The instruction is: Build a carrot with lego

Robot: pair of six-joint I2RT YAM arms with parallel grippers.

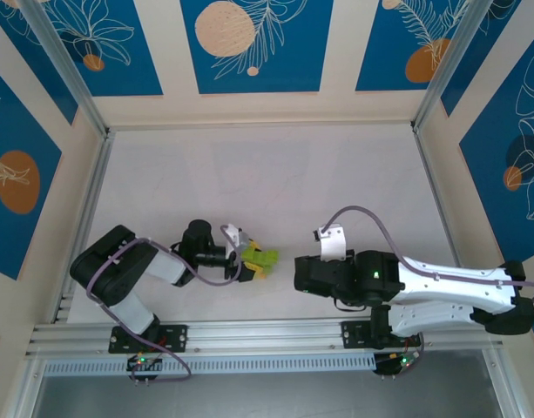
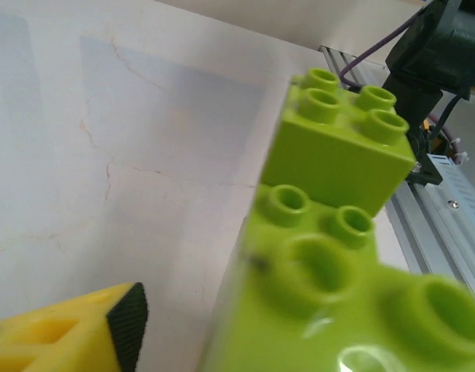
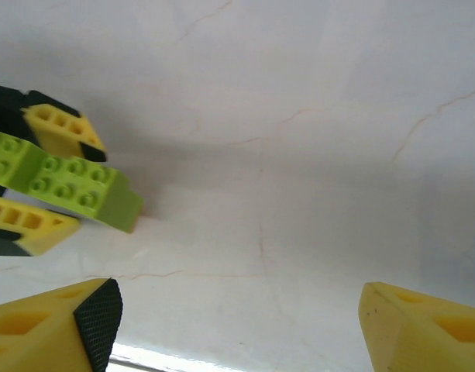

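Left gripper (image 1: 249,258) was closing on the seemingly half-built carrot (image 1: 263,259), joined lime-green bricks (image 2: 338,155), while right gripper (image 3: 237,318) gaped empty beside it.

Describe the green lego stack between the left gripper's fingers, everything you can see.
The lime-green bricks are glossy plastic with round studs. The left wrist view shows a square four-stud block seated on a longer studded piece, joined into one stack. The left gripper is closing on it, yellow fingers still open on opposite sides, with the stack jutting out toward the right arm. It sits low over the white table; whether its end touches the surface is unclear.
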